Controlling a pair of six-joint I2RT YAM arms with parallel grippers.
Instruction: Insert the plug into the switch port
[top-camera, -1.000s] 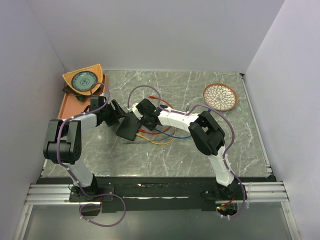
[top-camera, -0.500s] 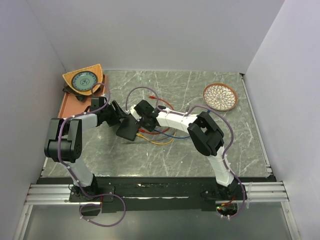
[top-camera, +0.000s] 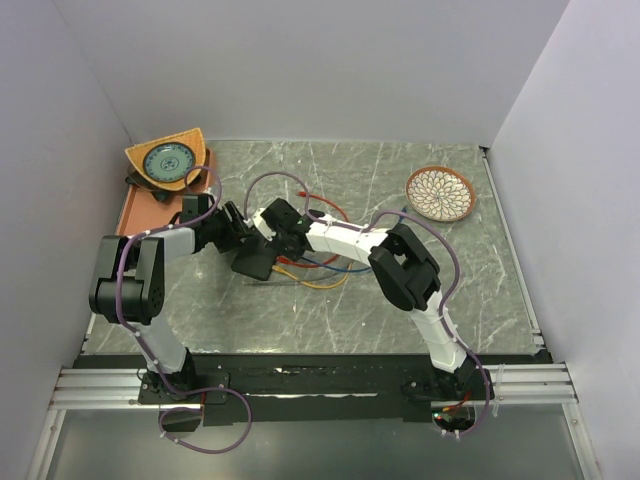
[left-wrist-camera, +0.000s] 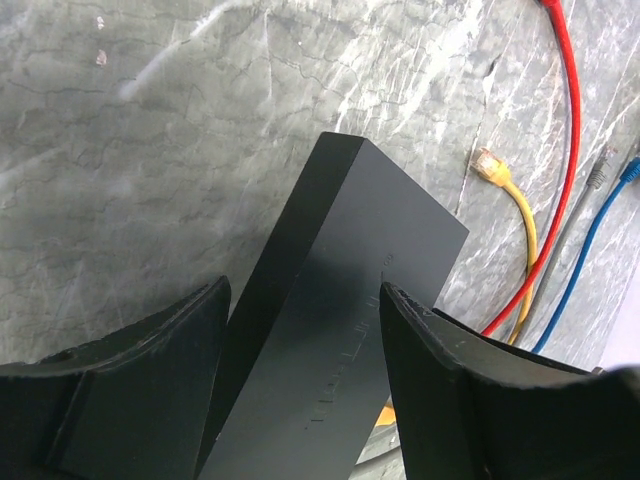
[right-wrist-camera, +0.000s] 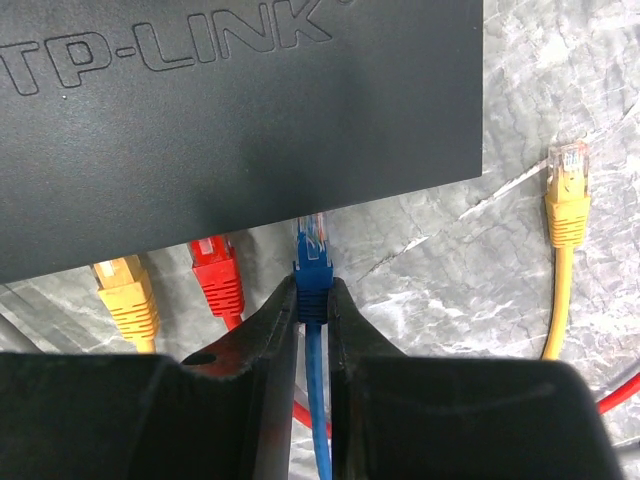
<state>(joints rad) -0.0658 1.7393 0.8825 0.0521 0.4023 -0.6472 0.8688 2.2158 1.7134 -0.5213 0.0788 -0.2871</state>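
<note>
table (top-camera: 480, 290) (grey marble) | on it: cables (right-wrist-camera: 566, 210), 1 plate (top-camera: 441, 193), 1 tray (top-camera: 132, 215)

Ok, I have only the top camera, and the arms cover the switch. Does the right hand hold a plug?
Observer: Yes, the right hand is shut on a blue plug; its clear tip is at the edge of the switch, not visibly seated.
Operator: And the left hand?
Observer: The left hand is part open around the switch, not yet gripping it.
Operator: Other plugs?
Observer: A red plug and a yellow plug meet the same edge beside the blue one.
</note>
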